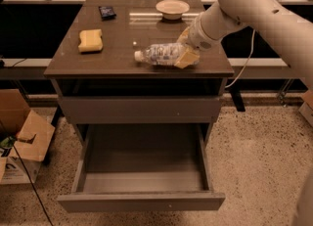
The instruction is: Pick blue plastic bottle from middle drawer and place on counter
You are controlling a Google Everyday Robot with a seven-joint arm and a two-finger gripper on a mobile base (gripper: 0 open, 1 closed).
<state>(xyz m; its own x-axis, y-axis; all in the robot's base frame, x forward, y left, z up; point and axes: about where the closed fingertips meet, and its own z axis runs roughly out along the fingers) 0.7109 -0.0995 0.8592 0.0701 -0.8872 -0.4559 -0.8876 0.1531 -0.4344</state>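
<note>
On counter (112, 56), blue plastic bottle (159, 54) lies sideways w/ tool (185, 49) gripping its base end.

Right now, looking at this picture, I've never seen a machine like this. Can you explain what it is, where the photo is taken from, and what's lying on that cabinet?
It's a robot. A white arm reaches in from the upper right and ends in a two-finger gripper. There is only one camera, looking down at the front of a grey cabinet; where it is mounted isn't known. The gripper is closed on a plastic bottle, which lies on its side right at the counter. Also on the counter are a yellow sponge on the left, and a pale bowl and a small dark object at the back. Below, a drawer stands pulled open.
</note>
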